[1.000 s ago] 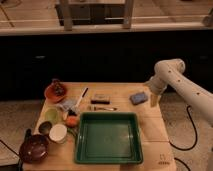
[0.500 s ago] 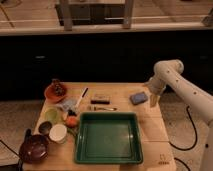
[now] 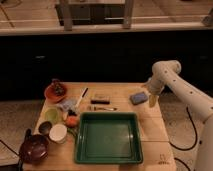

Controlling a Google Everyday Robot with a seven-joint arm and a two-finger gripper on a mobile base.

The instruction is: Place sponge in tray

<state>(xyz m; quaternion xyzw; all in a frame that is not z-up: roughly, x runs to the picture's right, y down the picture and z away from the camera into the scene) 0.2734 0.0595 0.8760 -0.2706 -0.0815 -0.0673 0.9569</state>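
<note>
The sponge [image 3: 138,97] is a small blue-grey pad lying on the wooden table [image 3: 125,90], right of centre near the far edge. The dark-green tray [image 3: 86,136] sits at the front middle of the table and holds nothing. My gripper [image 3: 152,100] hangs from the white arm just to the right of the sponge, at the table's right edge, pointing down. It holds nothing that I can see.
A small dark flat block [image 3: 100,96] and a utensil [image 3: 102,107] lie behind the tray. At the left are an orange plate [image 3: 54,92], a white cup [image 3: 57,133], a dark red bowl [image 3: 33,148], a green bowl [image 3: 52,115] and wrappers.
The arm has moved slightly down, lowering the gripper beside the sponge. The sponge and the other objects have not moved.
</note>
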